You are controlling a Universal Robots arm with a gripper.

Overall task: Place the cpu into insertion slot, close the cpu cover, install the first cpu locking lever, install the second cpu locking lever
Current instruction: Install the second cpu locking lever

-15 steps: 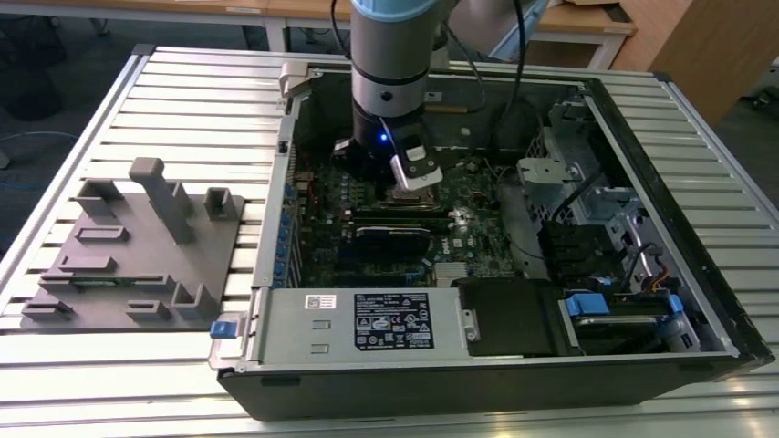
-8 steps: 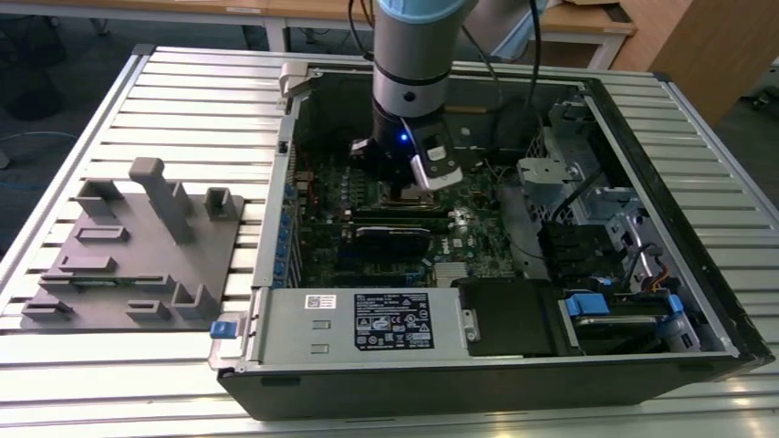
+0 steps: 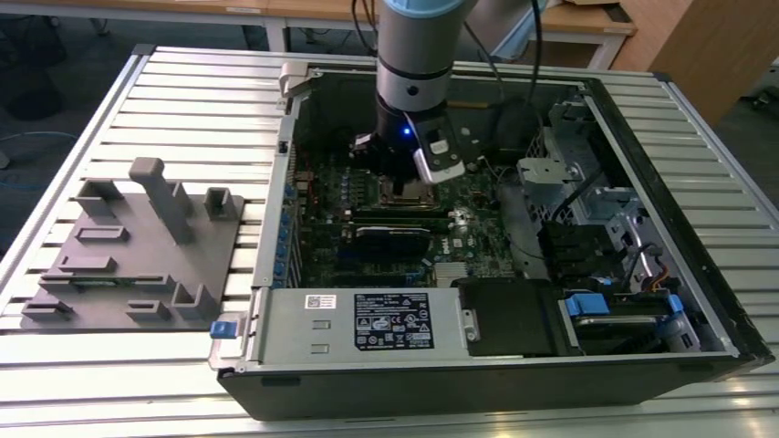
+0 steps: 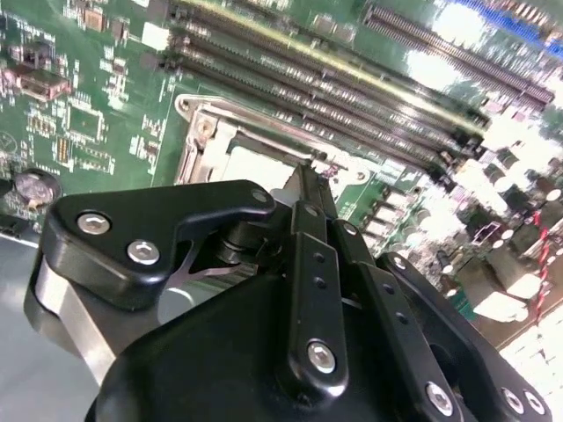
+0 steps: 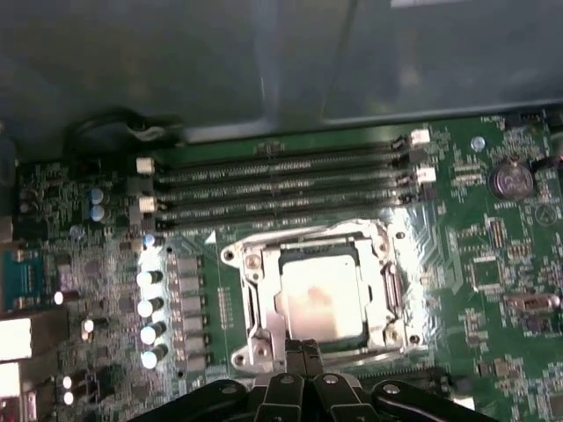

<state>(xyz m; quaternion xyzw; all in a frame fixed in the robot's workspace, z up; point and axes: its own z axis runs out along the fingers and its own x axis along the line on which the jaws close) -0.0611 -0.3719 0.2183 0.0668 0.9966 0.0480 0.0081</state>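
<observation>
First wrist view: cpu (image 5: pixel 321 294) seated in insertion slot (image 5: pixel 384 290), cpu cover (image 5: pixel 251 299) down around it. Claw (image 5: pixel 303 347) fingers together, empty, at slot's edge; second wrist view: fingertips (image 4: pixel 308 180) touching cover rim.

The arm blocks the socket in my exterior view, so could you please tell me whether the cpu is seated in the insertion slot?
Observer: Yes. In the first wrist view the cpu lies flat inside the insertion slot, its metal top facing up.
Operator: Thank you. Is the cpu cover down over it?
Observer: It appears so. The cpu cover lies flat as a silvery frame around the chip, which shows through its window.
Operator: And where is the end effector?
Observer: The end effector is shut, its tips at the socket edge on the side facing the front memory slots.
</observation>
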